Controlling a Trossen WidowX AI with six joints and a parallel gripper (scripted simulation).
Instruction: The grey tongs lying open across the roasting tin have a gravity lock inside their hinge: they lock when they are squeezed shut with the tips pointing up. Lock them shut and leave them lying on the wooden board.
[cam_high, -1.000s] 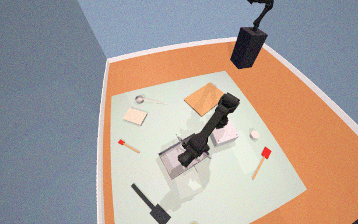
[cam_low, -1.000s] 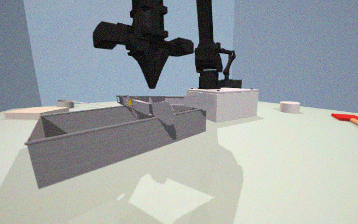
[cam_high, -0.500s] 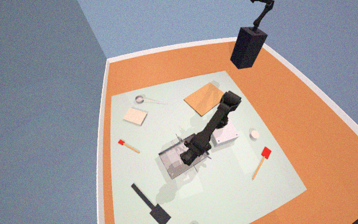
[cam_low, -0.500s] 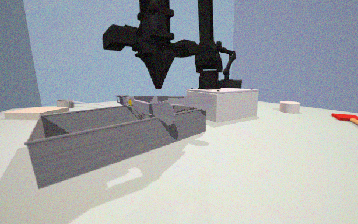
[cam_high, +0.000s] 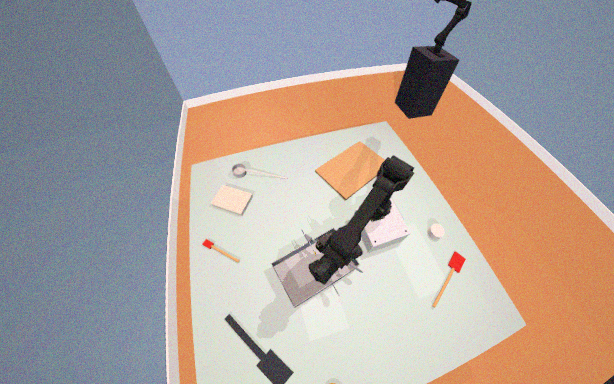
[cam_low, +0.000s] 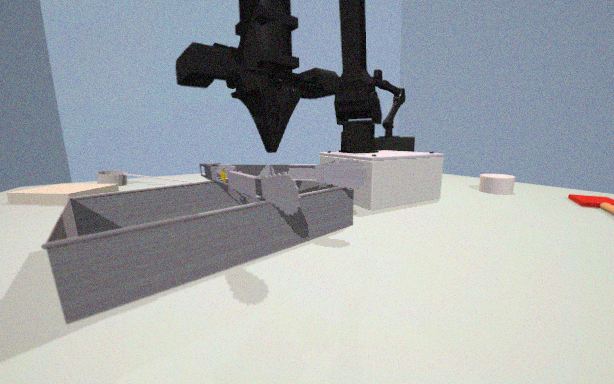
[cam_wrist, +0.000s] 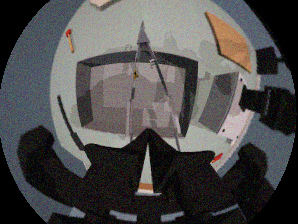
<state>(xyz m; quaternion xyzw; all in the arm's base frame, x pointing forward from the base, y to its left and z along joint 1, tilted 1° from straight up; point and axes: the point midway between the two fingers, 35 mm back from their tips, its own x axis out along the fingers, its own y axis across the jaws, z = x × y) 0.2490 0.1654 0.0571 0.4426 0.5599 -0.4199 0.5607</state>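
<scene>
The grey roasting tin (cam_high: 300, 281) (cam_low: 200, 240) (cam_wrist: 192, 95) stands mid-table. The grey tongs (cam_low: 280, 192) (cam_wrist: 132, 93) lie open across it. In the wrist view their arms spread in a V from the narrow end past the far rim, with a small yellow mark on one arm. In the exterior view a scalloped tip overhangs the near wall. The wooden board (cam_high: 342, 170) (cam_wrist: 227, 42) lies beyond the tin and bears nothing but shadow. My gripper (cam_low: 271, 150) (cam_wrist: 148, 131) points down above the tin and tongs, shut and empty, touching neither. The arm hides much of the tongs in the top view.
The white box (cam_high: 387, 230) (cam_low: 405, 180) under the arm's base is close beside the tin. A tan block (cam_high: 231, 200), a small round pan (cam_high: 240, 171), a white cylinder (cam_high: 436, 230) (cam_low: 496, 183), two red-headed tools and a dark spatula (cam_high: 275, 367) lie around.
</scene>
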